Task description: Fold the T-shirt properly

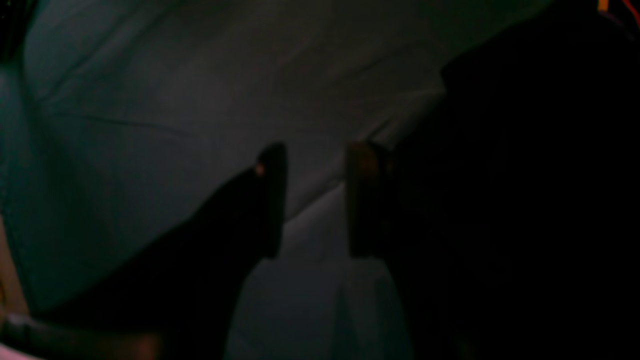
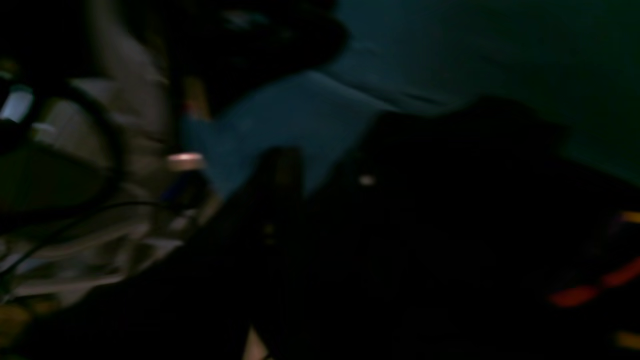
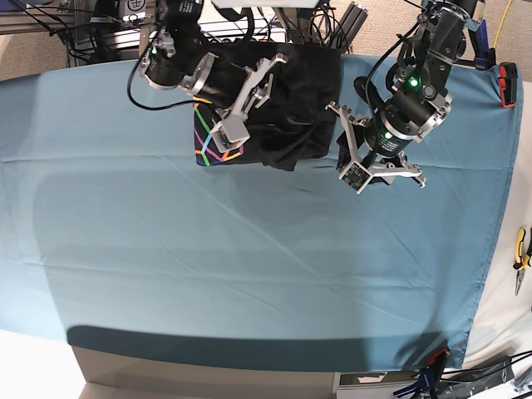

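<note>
Lay bunched at the desk's [image 3: 266,274] far edge: the T-shirt [image 3: 291,108], soft, light, limp, likely to slump. Best pinched at a hem or corner. Left fingers [image 1: 315,200] stood apart, empty, just beside the shirt's edge. Right fingers [image 3: 237,116] hung over the cloth; they were part open; whether they were closing could not be told. Pliers [image 3: 521,258] lay well apart.

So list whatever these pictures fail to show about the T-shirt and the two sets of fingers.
- T-shirt, base view: the right arm covers part of it, so its fold state is unclear; only a corner of the coloured print shows.
- Right gripper: fingers part open, but both views leave undecidable whether they are closing; the right wrist view is dark and motion-blurred.
- Left gripper: fingers apart over the teal cloth, but the left wrist view's right side is black.
</note>
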